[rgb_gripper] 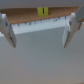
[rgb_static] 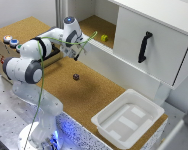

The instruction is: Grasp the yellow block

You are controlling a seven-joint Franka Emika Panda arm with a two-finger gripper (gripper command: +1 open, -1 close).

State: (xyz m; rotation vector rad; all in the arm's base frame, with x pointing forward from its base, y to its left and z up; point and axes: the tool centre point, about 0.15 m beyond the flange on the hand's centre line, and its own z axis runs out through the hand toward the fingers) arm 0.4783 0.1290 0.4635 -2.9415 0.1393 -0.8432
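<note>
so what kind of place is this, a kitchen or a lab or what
Most likely a robotics lab test bench, not a real kitchen: the white robot arm stands on a perforated metal base plate, the cork-covered tabletop carries a white plastic bin, and a white cabinet mock-up has a black handle.

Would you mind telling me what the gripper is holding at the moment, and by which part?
Nothing is held: the gripper is open, and the yellow block sits beyond its fingers.

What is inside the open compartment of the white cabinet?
The compartment has a cork-brown floor, and the yellow block lies on it toward the exterior view's right. The arm hides part of the compartment's near edge, so anything there cannot be seen.
</note>
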